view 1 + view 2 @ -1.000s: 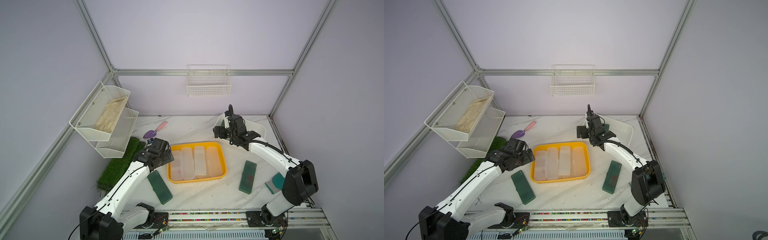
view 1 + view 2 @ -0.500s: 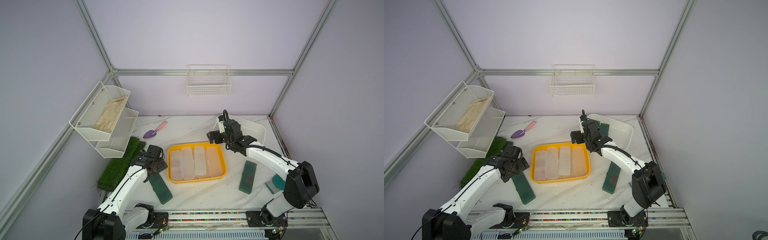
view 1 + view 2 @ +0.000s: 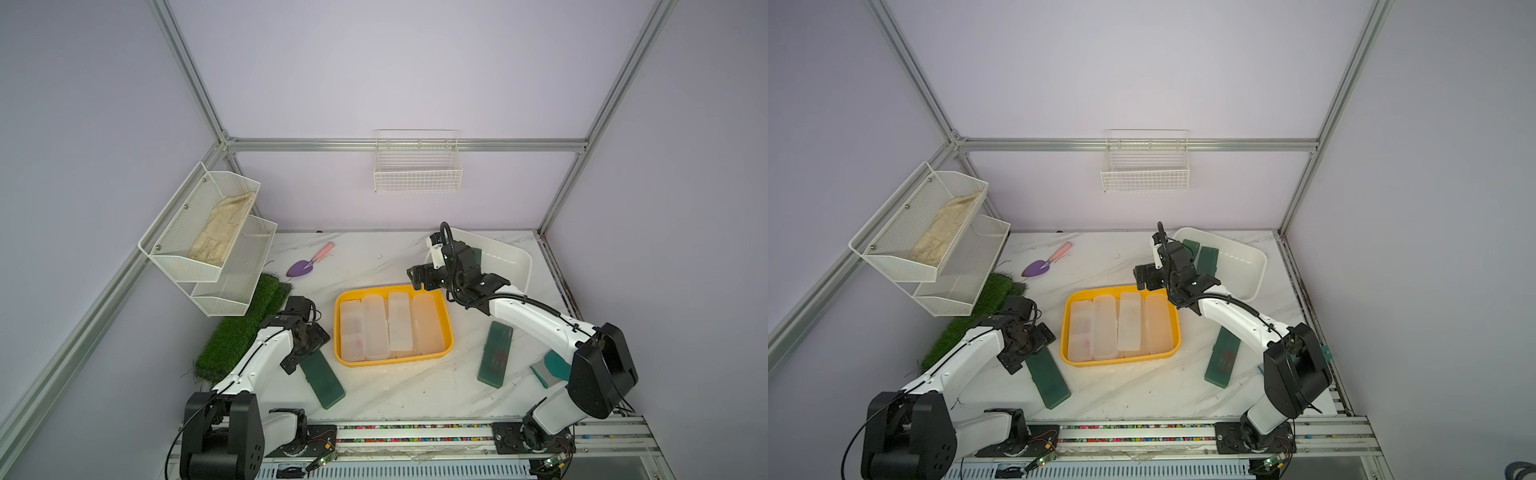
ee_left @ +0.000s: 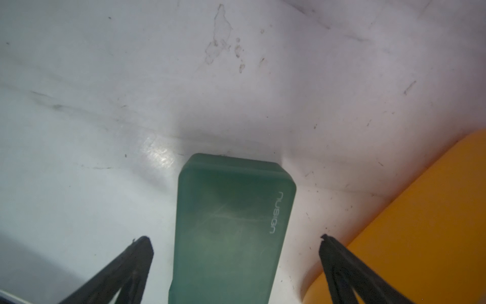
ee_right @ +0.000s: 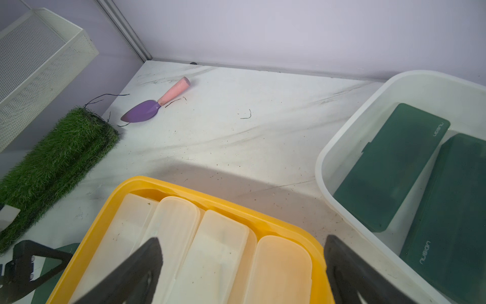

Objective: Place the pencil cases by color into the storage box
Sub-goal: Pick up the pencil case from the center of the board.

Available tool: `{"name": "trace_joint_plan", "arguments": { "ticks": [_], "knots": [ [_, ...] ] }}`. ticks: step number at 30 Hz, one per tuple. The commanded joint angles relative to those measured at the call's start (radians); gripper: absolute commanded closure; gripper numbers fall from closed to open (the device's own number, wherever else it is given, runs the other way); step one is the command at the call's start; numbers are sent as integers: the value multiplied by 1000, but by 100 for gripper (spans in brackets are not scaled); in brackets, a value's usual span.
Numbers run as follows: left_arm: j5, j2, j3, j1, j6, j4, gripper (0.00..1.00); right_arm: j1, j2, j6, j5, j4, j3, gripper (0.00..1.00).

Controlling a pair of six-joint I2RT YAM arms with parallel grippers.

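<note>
Straddling the green pencil case (image 3: 326,382) with the left claw (image 4: 234,237) spread wide (right claw (image 5: 242,238) open too), lower squarely, pinch its long edges, steer clear of the yellow tray (image 4: 420,210) just right.

The tray (image 3: 392,362) sits mid-desk (image 3: 399,388), with four pencil cases (image 3: 376,328) side by side in it. Behind it to your right stands the tub (image 3: 505,259), and two more cases (image 5: 389,163) lie in it. The left loose case (image 3: 323,380) lies on the desk just left of the tray. Its rear end is between the spread fingers of your left tool (image 4: 234,237), touching neither. The right loose case (image 3: 495,355) lies right of the tray, with the scraper (image 3: 550,368) further right. Your right tool (image 5: 242,242), fingers apart, hangs above the tray's rear right corner. The trowel (image 3: 309,262) lies behind the tray to the left. The turf mat (image 3: 245,328) runs along the left edge, under the wall shelf (image 3: 208,232).
</note>
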Motion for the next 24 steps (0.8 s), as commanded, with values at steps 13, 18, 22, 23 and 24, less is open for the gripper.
{"name": "trace_joint_plan", "arguments": {
  "ticks": [13,18,22,23,24],
  "knots": [
    [73,169,1,69,68,135,9,20,-31,-17,-10,36,9,3],
    [76,212,1,79,69,148,26,20,-19,-25,-13,37,20,3],
    [60,196,3,87,66,141,38,20,-4,-36,-13,37,26,3],
    [58,190,6,90,65,137,40,20,-1,-35,-14,39,27,3],
    [58,187,11,93,65,132,41,19,1,-35,-14,40,30,3]
  ]
}}
